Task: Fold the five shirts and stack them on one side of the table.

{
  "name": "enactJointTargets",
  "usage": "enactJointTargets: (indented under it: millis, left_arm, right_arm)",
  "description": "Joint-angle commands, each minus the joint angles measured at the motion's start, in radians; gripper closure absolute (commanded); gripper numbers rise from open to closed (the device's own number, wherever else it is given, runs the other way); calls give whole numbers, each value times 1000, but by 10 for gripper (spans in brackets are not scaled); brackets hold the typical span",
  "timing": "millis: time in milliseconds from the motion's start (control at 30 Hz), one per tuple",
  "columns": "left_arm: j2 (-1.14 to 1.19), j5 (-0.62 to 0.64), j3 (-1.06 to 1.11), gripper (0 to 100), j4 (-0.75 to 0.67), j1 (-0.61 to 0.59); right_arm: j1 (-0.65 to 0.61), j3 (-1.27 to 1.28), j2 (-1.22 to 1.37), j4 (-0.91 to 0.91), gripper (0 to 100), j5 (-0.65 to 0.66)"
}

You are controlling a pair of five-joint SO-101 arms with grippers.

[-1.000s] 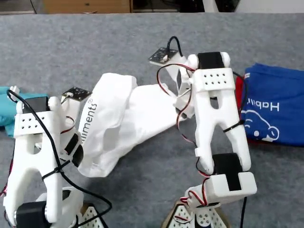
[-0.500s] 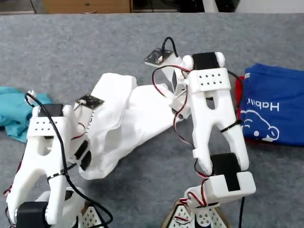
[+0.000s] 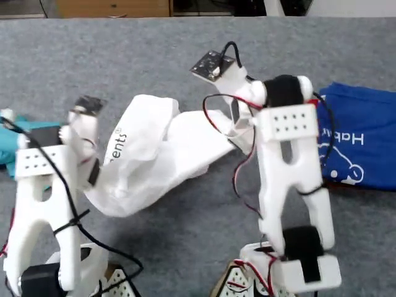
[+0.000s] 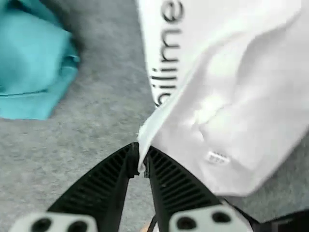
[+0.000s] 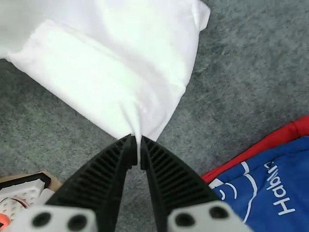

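Note:
A white shirt (image 3: 154, 154) with grey lettering lies crumpled across the middle of the grey table. My left gripper (image 4: 139, 162) is shut on an edge of the white shirt (image 4: 231, 92) at its left end. My right gripper (image 5: 137, 147) is shut on a pinched fold of the white shirt (image 5: 111, 67) at its right end. In the high view the left arm (image 3: 46, 185) stands at the shirt's left, the right arm (image 3: 288, 154) at its right. A folded blue shirt (image 3: 359, 142) lies on a red one (image 5: 270, 145) at the right edge. A teal shirt (image 4: 29, 63) lies bunched at the left.
A strip along the far edge of the grey table (image 3: 124, 55) is bare. Wooden furniture (image 3: 111, 7) stands beyond the far edge. The arm bases (image 3: 260, 281) sit at the near edge.
The left arm has swung left and outward, pulling the shirt's left end with it. The right arm has risen, and the white shirt is stretched wider.

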Motion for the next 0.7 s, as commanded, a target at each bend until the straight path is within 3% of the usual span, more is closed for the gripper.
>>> enactJointTargets:
  millis: [0,133,667]
  left_arm:
    - [-27,9,-138,982,23,-80]
    - [-25,-11,-164,982,23,-163]
    - [-21,-347,-5,978,14,-399]
  right_arm:
    - [41,-5,-97,-23,997,-6]
    - [102,1,-119,-49,997,-5]
    - [110,82,-119,-265,997,-12]
